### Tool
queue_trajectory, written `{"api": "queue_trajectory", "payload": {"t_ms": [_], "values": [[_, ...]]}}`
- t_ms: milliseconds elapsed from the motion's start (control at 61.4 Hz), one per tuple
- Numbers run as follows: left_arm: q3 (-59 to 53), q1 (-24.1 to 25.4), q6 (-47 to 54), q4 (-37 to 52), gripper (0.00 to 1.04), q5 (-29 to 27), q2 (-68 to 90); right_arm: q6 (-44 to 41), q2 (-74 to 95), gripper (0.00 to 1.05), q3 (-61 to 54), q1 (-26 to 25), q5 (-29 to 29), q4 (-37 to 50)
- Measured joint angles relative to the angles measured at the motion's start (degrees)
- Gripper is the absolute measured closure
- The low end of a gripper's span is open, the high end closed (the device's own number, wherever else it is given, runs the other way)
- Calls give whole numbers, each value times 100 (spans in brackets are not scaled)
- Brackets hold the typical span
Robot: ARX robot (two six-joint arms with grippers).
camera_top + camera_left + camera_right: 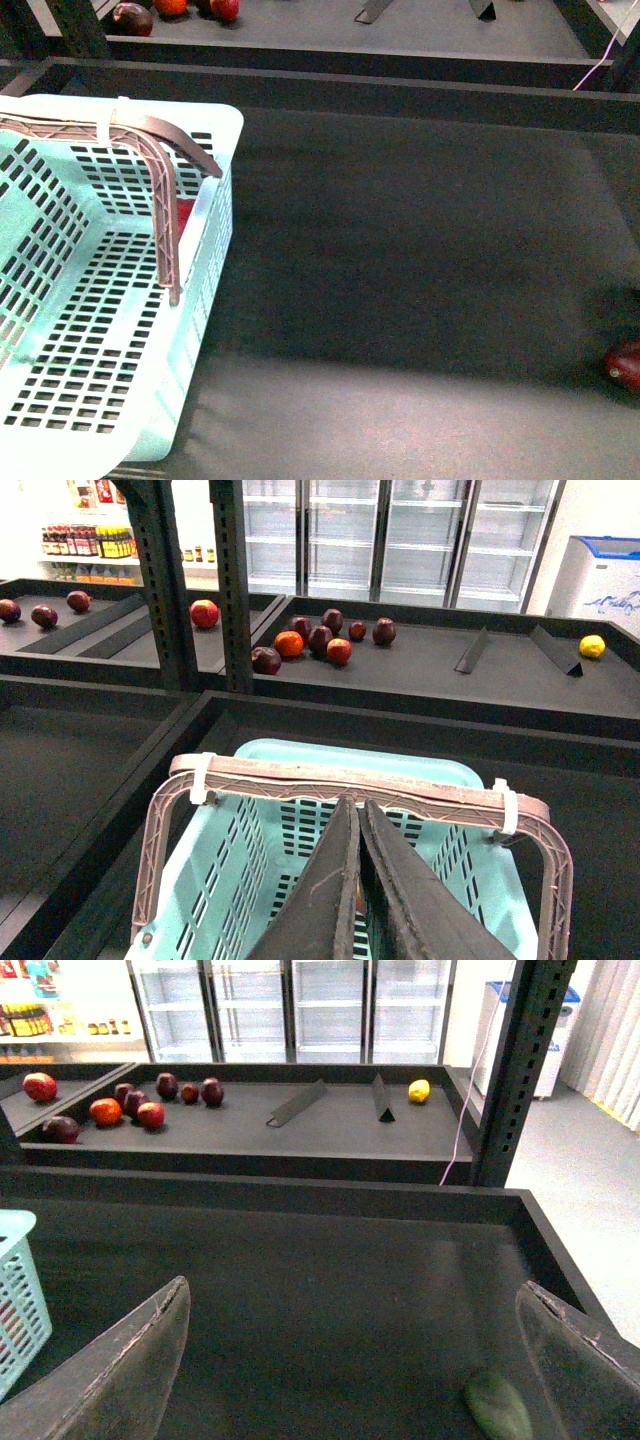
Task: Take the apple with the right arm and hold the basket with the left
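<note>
Looks like the reach-for-fruit stage. Left gripper (358, 900) is pinched shut over the basket (330, 880), gripping nothing visible. Right gripper (355, 1360) gapes wide, empty; the apple (184, 213) lies in the open at the tray's right edge.

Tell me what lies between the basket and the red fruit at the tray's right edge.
Nothing: in the front view, only bare dark tray floor runs from the basket to the red fruit.
</note>
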Motion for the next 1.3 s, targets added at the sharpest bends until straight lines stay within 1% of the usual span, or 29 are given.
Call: {"api": "queue_trajectory", "payload": {"t_ms": [195, 505, 554, 602, 1156, 1189, 1302], "values": [[0, 0, -2, -468, 101, 0, -470, 0, 0, 9, 0, 0, 0, 0], [0, -2, 0, -955, 101, 0, -953, 0, 0, 9, 0, 0, 0, 0], [2, 0, 0, -1600, 101, 2, -1414, 0, 0, 9, 0, 0, 2, 0], [2, 0, 0, -1871, 101, 0, -1738, 0, 0, 9, 0, 0, 2, 0], [2, 0, 0, -1932, 101, 0, -1902, 0, 0, 9, 0, 0, 0, 0], [2, 0, 0, -1932, 98, 0, -1902, 0, 0, 9, 0, 0, 0, 0], [2, 0, 0, -1932, 75, 0, -1902, 0, 0, 9, 0, 0, 0, 0]]}}
